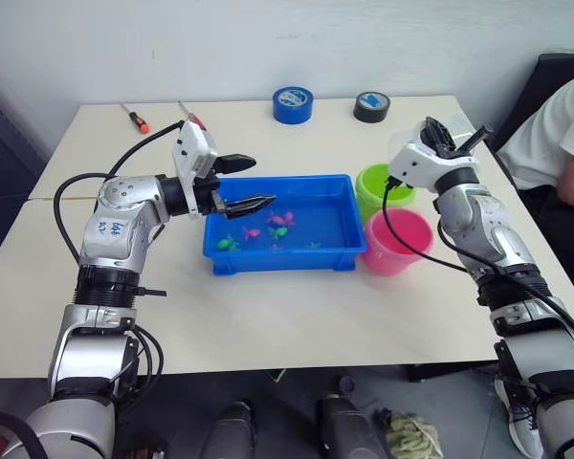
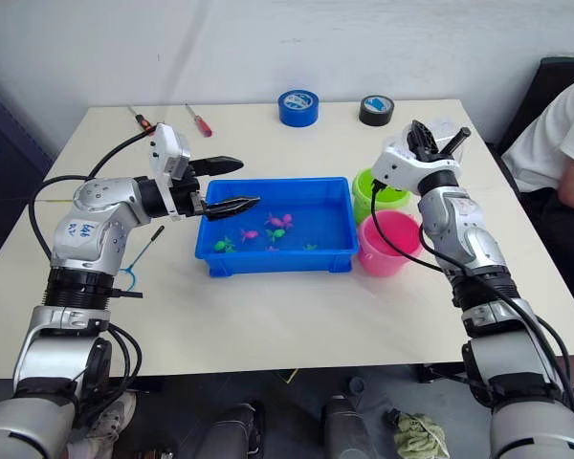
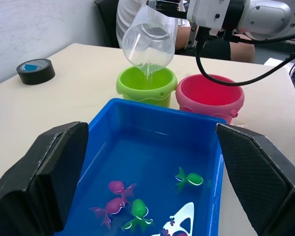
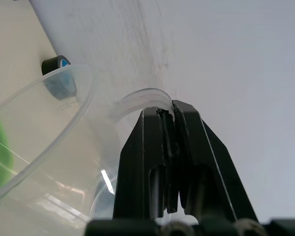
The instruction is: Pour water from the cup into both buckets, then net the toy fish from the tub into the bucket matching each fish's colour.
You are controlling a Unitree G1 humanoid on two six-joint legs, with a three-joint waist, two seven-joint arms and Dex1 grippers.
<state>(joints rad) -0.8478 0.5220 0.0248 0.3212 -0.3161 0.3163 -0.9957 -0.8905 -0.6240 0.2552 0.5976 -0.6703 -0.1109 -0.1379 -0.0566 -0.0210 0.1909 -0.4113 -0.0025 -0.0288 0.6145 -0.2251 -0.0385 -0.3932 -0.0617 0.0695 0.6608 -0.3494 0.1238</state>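
On my far left the net (image 2: 142, 256) was mostly hidden behind the left arm; I could make out only its thin black stick and a bit of blue hoop on the tabletop (image 2: 268, 316), near the left edge. Two red-handled screwdrivers (image 2: 200, 122) lay at the far left corner, well apart from everything else. The left gripper (image 1: 244, 184) hovered over the left end of the tub (image 1: 285, 256), its jaws spread wide with nothing between them, its black fingers (image 3: 44, 182) blocky and matte. The tub was a shallow, bright blue rectangular tray with a rim, holding water and small glossy toy fish (image 3: 119, 188), magenta and green; one fish at the near edge of the left wrist view was cut off. In front of the tub the tabletop was bare pale surface out to the near edge. Behind it sat a blue tape roll (image 1: 293, 103) and a black tape roll (image 1: 371, 106), near the far edge. Just right of the tub stood the green bucket (image 3: 146, 84) and the pink bucket (image 3: 210, 96), touching or nearly so; I could not tell which. The clear cup (image 3: 150, 37) hung tilted above the green bucket, mouth down. The right gripper (image 4: 168, 118) had its jaws clamped on the cup's curved handle. A person's white sleeve (image 1: 564, 124) was cut off at the right.
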